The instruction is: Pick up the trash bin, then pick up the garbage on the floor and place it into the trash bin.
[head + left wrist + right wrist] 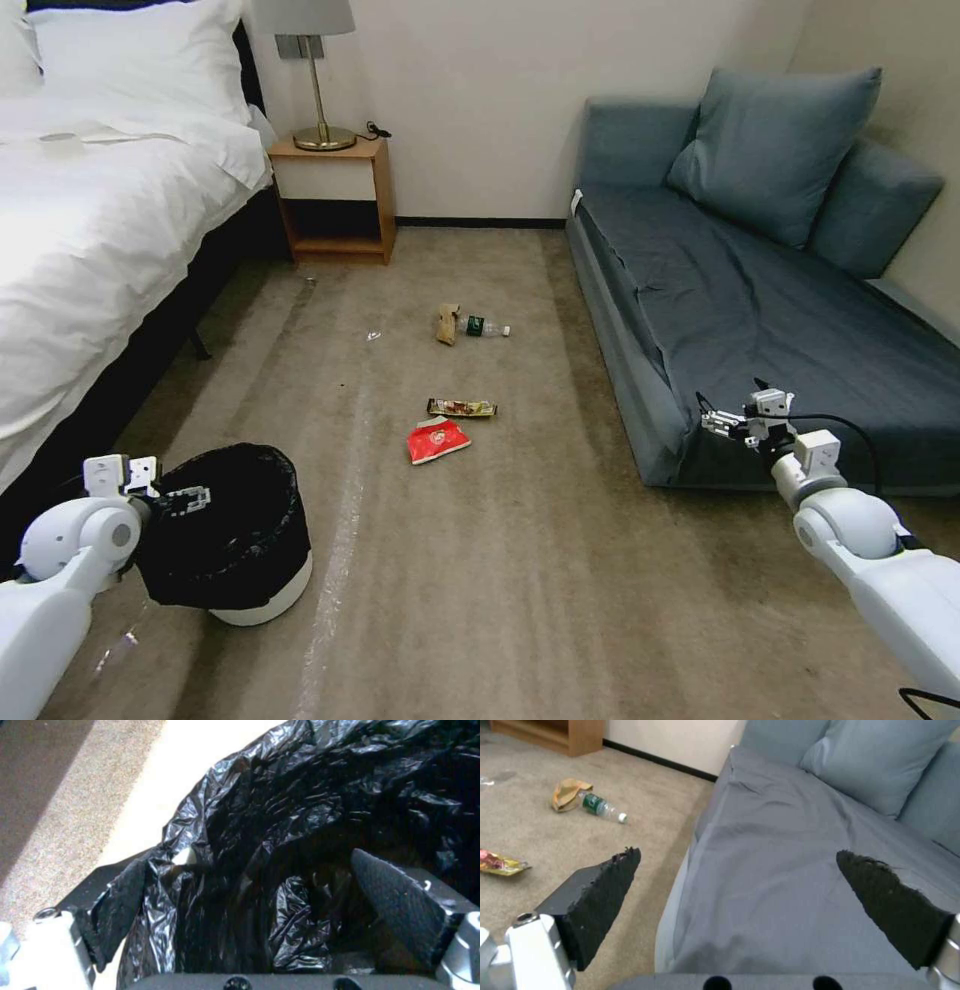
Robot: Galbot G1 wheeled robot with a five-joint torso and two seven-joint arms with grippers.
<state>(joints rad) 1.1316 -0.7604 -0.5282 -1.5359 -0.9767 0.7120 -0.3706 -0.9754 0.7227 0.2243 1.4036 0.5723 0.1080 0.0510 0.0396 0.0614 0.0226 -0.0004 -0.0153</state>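
The white trash bin point(262, 590), nearest the camera, is sitting on the beige carpet point(520, 580) at the robot's left, close beside the black base of the white-sheeted bed point(100, 230). Its black liner bag point(240, 520) is draping over the rim and down the wall. The left end effector point(185, 495) is reaching over the left part of that rim; in the left wrist view its fingers point(395, 900) are standing spread, one outside the bin wall and one inside, with the crumpled liner between them and not yet pinched.

Beyond the trash bin, toward the middle of the carpet, the red snack bag point(438, 440) is lying flat, with the yellow-brown snack wrapper point(461, 408) just past it. Farther from the bin, the tan paper wrapper point(447, 323) is lying against the clear green-labelled bottle point(484, 327), which is resting on its side.

Well apart from the trash bin, on the robot's right, the right end effector point(725, 420) is hanging above the near corner of the grey sofa point(760, 300), its fingers point(605, 885) spread wide and holding nothing. A wooden nightstand point(335, 200) carrying a brass lamp point(318, 70) is standing against the far wall, on the bin's side of the room at the head of the bed.
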